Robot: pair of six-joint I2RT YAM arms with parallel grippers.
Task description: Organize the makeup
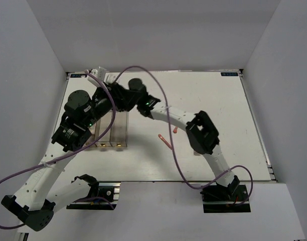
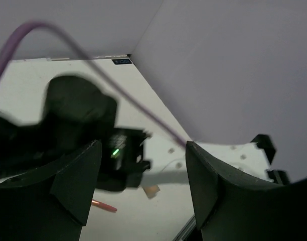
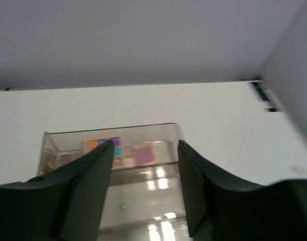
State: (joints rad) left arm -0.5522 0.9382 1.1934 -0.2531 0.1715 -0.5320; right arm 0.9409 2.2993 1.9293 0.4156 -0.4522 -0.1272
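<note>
L gripper (image 2: 143, 150): jaws wide, nothing btwn them. It hangs above the table, pointing twd the far-right corner. Straight ahead of its fingers I see the R wrist (image 2: 83, 125), dark, green LED lit, blocking most of that view. Low and just ahead of the L fingers, a coral stick (image 2: 103, 205) lies flat on the table, untouched.

Box (image 3: 108, 129): clear acrylic, directly ahead of and below the R fingers. In its far compartment, beyond the R fingertips, lie palettes (image 3: 138, 154) w/ orange, purple, teal and pink pans. The nearer compartment under the fingers looks bare, w/ glare only.

R gripper (image 3: 144, 145): jaws apart, holding nothing, poised over the box. I can't tell if the fingers touch the walls.

From the top cam, a 2nd stick (image 1: 175, 130) lies near the first. Both are well behind the R gripper, beside its forearm and apart from the box.
</note>
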